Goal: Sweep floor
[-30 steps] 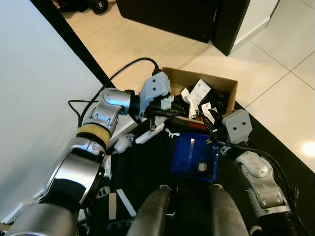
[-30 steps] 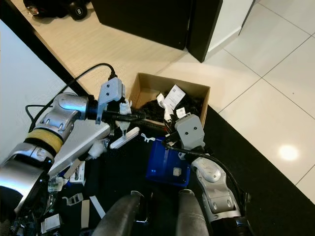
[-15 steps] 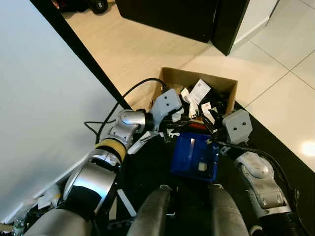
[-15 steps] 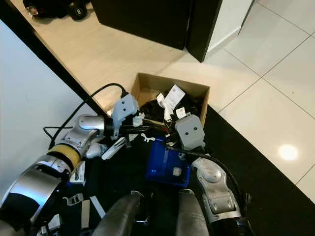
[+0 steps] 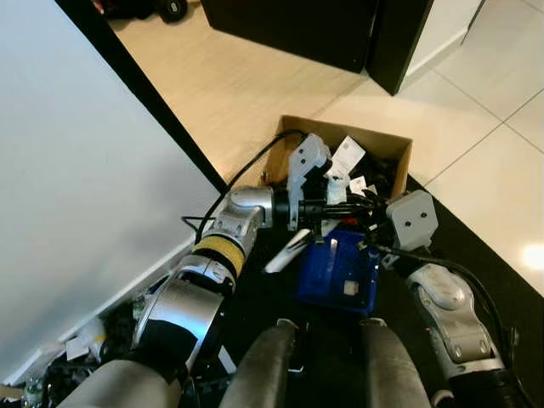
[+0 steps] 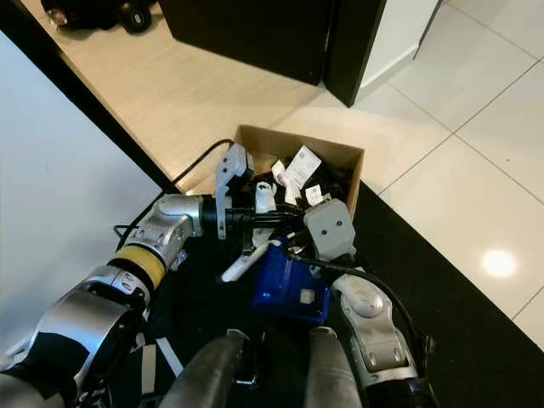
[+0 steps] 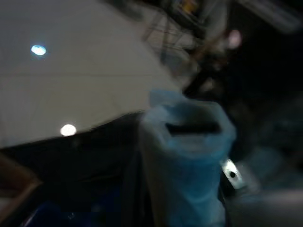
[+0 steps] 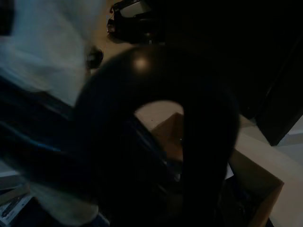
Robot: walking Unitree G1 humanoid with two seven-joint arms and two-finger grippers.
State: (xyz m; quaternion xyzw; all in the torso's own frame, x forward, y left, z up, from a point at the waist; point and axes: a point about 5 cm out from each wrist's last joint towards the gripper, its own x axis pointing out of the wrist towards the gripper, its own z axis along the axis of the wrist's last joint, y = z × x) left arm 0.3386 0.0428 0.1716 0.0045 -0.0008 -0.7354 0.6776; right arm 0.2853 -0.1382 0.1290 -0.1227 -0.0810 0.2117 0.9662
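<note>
A blue dustpan (image 5: 336, 272) rests on the dark mat in front of an open cardboard box (image 5: 399, 146) that holds paper scraps. My right gripper (image 5: 371, 238) is shut on the dustpan's far end, whose dark loop handle (image 8: 161, 123) sits close before the right wrist camera. My left gripper (image 5: 340, 208) reaches across the box's near edge, just above the dustpan, shut on a white brush (image 5: 287, 252) that slants down to the mat. The left wrist view is blurred, with a pale brush (image 7: 184, 156) between the fingers.
A white wall panel (image 5: 76, 170) runs along my left. Paper scraps (image 5: 76, 344) lie at its foot. A black cabinet (image 5: 297, 30) stands beyond the box, on a wood floor. Pale tiles (image 5: 493, 170) spread to the right. My legs (image 5: 263, 365) are at the bottom.
My left arm has swung right, from left of the box to over the dustpan's far edge, carrying the white brush along. The right arm and dustpan have stayed put.
</note>
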